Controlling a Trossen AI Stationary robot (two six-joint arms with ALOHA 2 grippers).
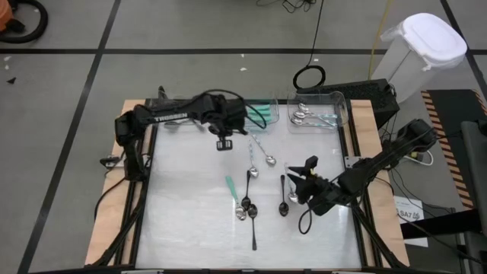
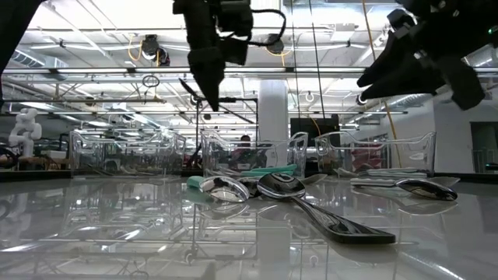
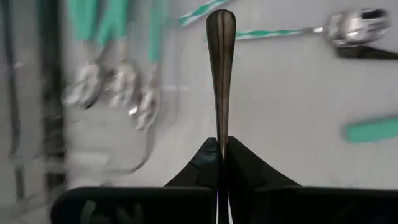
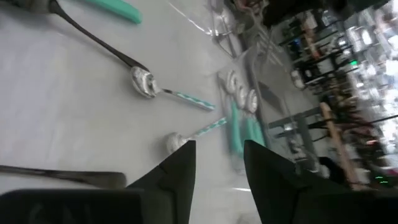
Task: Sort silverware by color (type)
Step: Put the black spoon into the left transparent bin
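Silverware: left hand [image 3: 222,149] grips a dark utensil [image 3: 221,74], plain only at its wrist; right hand [image 4: 219,165] gapes empty.

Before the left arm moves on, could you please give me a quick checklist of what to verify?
1. Left end effector shut on dark utensil: ok.
2. Utensil lifted off the table: ok, seen in the low view.
3. Right end effector open and empty: ok.
4. Right end effector apart from the left arm: ok, it is over the table's right side.
5. Teal-handled spoons in a bin behind the left end effector: ok.
6. Bin meant for dark utensils: cannot tell.
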